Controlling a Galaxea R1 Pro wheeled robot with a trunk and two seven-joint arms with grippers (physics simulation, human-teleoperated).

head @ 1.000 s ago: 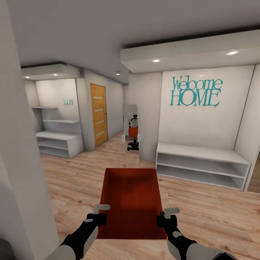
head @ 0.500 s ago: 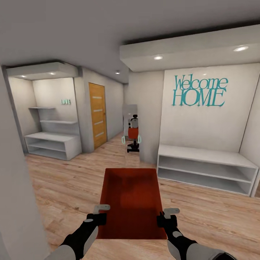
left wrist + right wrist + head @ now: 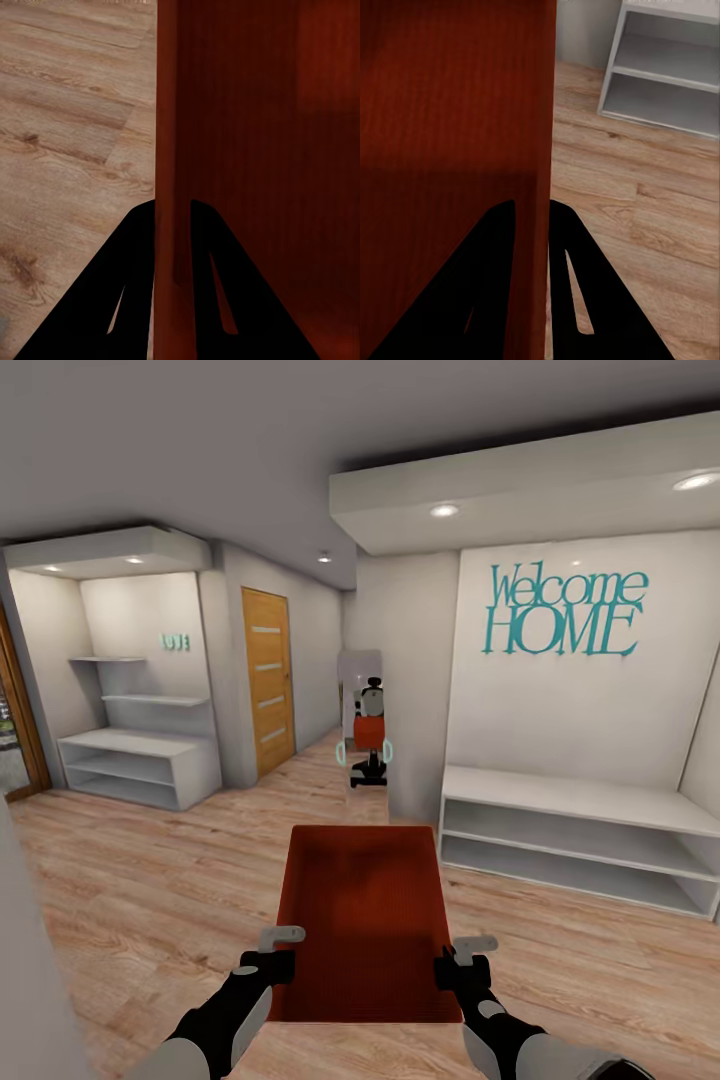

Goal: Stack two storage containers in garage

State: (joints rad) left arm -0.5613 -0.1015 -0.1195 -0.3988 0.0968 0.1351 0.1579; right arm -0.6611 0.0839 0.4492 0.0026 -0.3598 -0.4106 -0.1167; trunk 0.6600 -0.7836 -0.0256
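Observation:
I hold one orange-red storage container [image 3: 362, 920] out in front of me, level above light wood-plank flooring. My left gripper [image 3: 279, 954] is shut on its left wall and my right gripper [image 3: 449, 960] is shut on its right wall. In the left wrist view the thin wall [image 3: 166, 150] runs between the two black fingers [image 3: 112, 292]. The right wrist view shows the other wall [image 3: 540, 135] clamped the same way between its fingers [image 3: 577, 285]. A mirror [image 3: 366, 720] ahead reflects me holding the bin.
A low white shelf bench [image 3: 580, 840] stands at the right under a teal "Welcome HOME" sign [image 3: 562, 610]. White shelving [image 3: 140, 760] fills an alcove at the left, beside a wooden door [image 3: 268, 680]. A grey wall edge [image 3: 30, 980] is close at my near left.
The whole view has shifted: the grey wall at the near left has slid partly out of the picture and the left alcove has opened up. The container and both grippers keep the same hold.

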